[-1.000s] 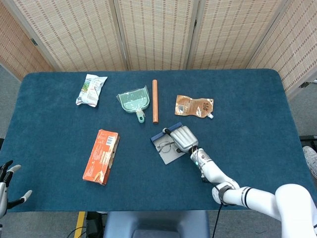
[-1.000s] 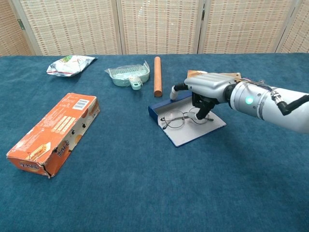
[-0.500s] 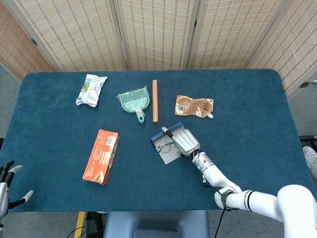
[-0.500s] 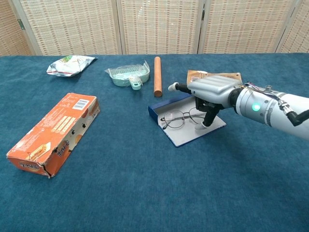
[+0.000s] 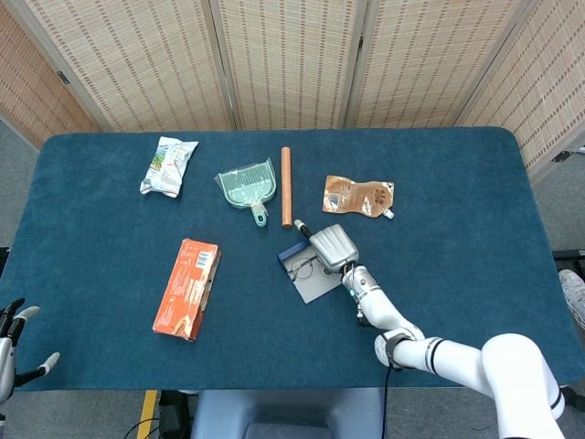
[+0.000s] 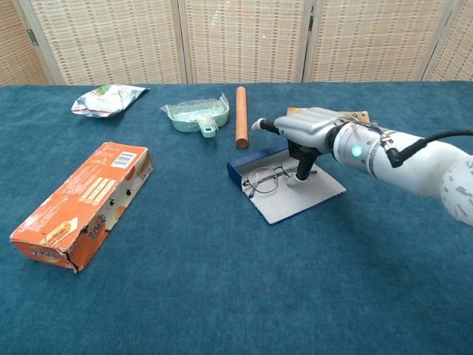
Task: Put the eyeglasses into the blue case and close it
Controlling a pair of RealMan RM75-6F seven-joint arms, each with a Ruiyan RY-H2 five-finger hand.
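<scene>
The blue case (image 6: 246, 167) lies open mid-table, its grey inner flap (image 6: 299, 198) spread flat toward the front. The wire-framed eyeglasses (image 6: 264, 180) lie folded across the flap, against the case's blue wall. My right hand (image 6: 304, 130) hovers over their right side, with its fingertips (image 6: 301, 171) pointing down and touching the frame and its index finger stuck out to the left. From the head view the right hand (image 5: 331, 247) covers the back of the case (image 5: 308, 283), and the eyeglasses (image 5: 302, 267) show just left of it. My left hand (image 5: 11, 346) hangs off the table's front left corner with its fingers spread and nothing in them.
An orange carton (image 6: 81, 201) lies front left. Along the back are a snack bag (image 6: 107, 98), a green dustpan (image 6: 196, 115), a wooden rod (image 6: 241, 116) close behind the case, and a brown pouch (image 5: 358, 196) behind my right hand.
My right hand has shifted left and back over the case. The eyeglasses have slid slightly left, toward the blue wall. The left hand has stayed put.
</scene>
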